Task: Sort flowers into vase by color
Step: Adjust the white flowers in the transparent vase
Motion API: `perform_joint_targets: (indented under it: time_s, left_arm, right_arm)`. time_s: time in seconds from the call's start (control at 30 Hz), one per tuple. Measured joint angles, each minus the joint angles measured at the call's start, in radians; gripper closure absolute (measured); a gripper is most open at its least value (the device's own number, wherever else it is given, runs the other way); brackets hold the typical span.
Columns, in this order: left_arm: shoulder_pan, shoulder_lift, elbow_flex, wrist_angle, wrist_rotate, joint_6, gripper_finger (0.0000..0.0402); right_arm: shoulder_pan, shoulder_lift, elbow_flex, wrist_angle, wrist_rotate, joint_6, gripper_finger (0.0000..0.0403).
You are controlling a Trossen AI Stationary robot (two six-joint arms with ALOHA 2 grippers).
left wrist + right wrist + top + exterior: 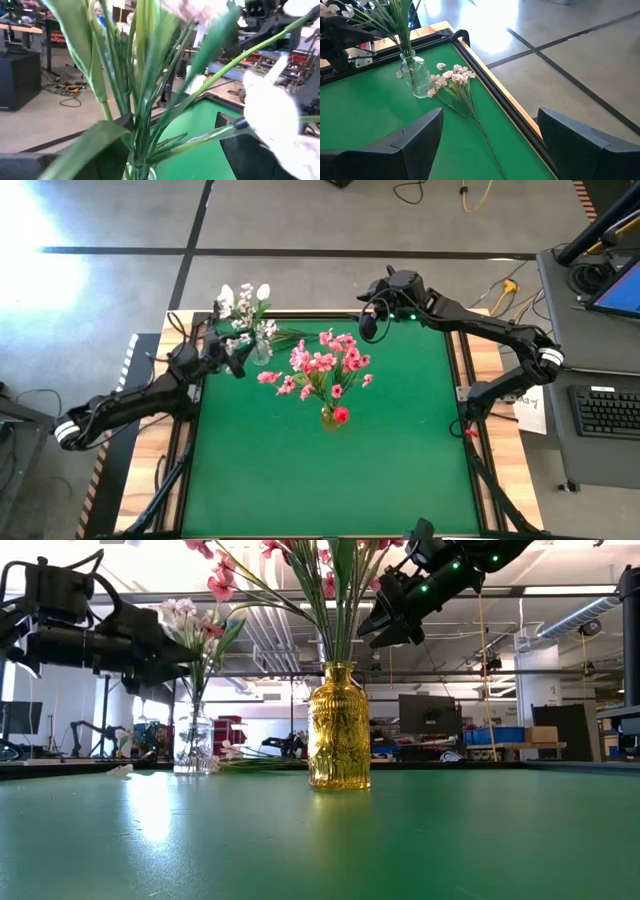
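The left gripper (238,358) sits just beside the clear vase (262,352) of white flowers (245,302) near the mat's far edge; I cannot tell its finger spread. The right gripper (487,137) hangs wide open and empty to the right of 1 pale blossom spray (454,79) lying along that edge, while the yellow vase (339,727) of pink flowers (325,365) stands mid-mat with open green mat (400,470) around.

The left gripper (240,352) sits right beside the clear vase (261,352), and its two dark fingers (247,150) are one on each side of the stems, though I cannot tell their spread. The left arm is stretched toward that vase. The right gripper (368,320) hangs high, well apart from the vase, fingers (415,145) wide apart, holding nothing.
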Motion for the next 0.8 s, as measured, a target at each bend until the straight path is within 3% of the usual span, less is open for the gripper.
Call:
perform_joint_targets:
  time_s: [0.3,0.57,0.8]
  left_arm:
    - [0.000,-0.113,0.005,-0.148,-0.029,-0.001,0.0131]
    - [0.000,-0.183,0.207,-0.679,-0.030,0.045,0.0131]
    - [0.000,-0.195,0.347,-0.956,-0.034,0.054,0.0131]
  right_arm:
    - [0.000,0.000,0.000,0.010,0.002,0.001,0.0090]
    - [0.000,0.000,0.000,0.025,0.002,-0.001,0.0085]
    - [0.000,0.000,0.000,0.024,0.002,-0.001,0.0089]
